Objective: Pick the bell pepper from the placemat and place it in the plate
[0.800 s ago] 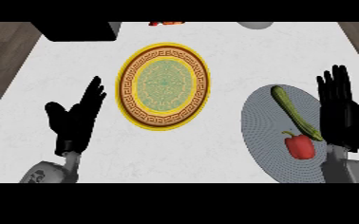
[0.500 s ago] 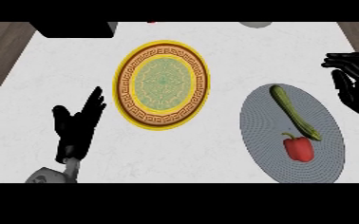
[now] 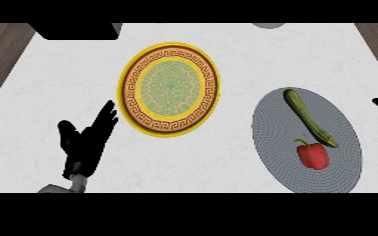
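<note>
Hidden or cut off: the right robot hand (image 3: 375,100) shows only as a black sliver at the right edge, so I cannot tell how it is set.
Top edge: a dark block (image 3: 76,30) at the upper left and a grey round thing (image 3: 268,25) at the upper right are both cut off, and I cannot make out what either one is.
Mat: the grey round placemat (image 3: 277,130) lies on the right of the counter (image 3: 66,80); its lower rim runs out of view.
Pepper: the red bell pepper (image 3: 312,155) lies on the mat's lower right part, its green stem pointing up and left; it is glossy and blocky.
Cucumber: a long green cucumber (image 3: 310,117) lies slanted on the same mat, its lower end just beside the pepper's top; whether they touch is hard to tell.
Plate: a plate (image 3: 133,87) with a yellow rim, a brown patterned band and a green centre sits mid-counter, well apart from the mat, with nothing on it.
Left robot hand: the left robot hand (image 3: 83,143) rests at the lower left, fingers straight and close together, only the thumb held apart, holding nothing; its fingertips come near the plate's lower left rim.
</note>
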Robot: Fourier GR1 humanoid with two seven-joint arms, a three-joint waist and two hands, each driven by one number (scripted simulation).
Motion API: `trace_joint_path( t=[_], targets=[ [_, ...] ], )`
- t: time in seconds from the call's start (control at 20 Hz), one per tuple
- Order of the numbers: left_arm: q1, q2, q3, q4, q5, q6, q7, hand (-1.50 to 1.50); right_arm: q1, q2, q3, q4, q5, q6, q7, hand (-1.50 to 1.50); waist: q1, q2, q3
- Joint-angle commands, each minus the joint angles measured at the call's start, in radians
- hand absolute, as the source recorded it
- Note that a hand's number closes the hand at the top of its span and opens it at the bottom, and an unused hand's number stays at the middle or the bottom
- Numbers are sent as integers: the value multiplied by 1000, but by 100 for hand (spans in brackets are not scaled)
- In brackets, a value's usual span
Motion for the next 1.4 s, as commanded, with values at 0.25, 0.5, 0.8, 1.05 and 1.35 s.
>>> trace_joint_path(
  t=[0.25,0.5,0.8,1.05,1.35],
  targets=[
    [-9,-33,17,46,-10,-33,18,0,80,-165,19,-79,121,137,28,-150,-14,1,-4],
    [40,-7,21,-6,-15,-36,18,0,141,-301,111,-182,253,217,119,-150,-10,-2,-5],
    [20,-16,56,47,-12,-61,13,0,150,-301,174,-391,336,213,359,-150,-12,-1,-4],
    [31,-51,27,-22,-56,-24,39,0,129,-197,281,-509,435,196,549,-150,3,0,-3],
    [40,-21,83,-39,-43,-88,67,0,216,-113,296,-619,581,166,655,-150,-6,-1,-3]
  ],
)
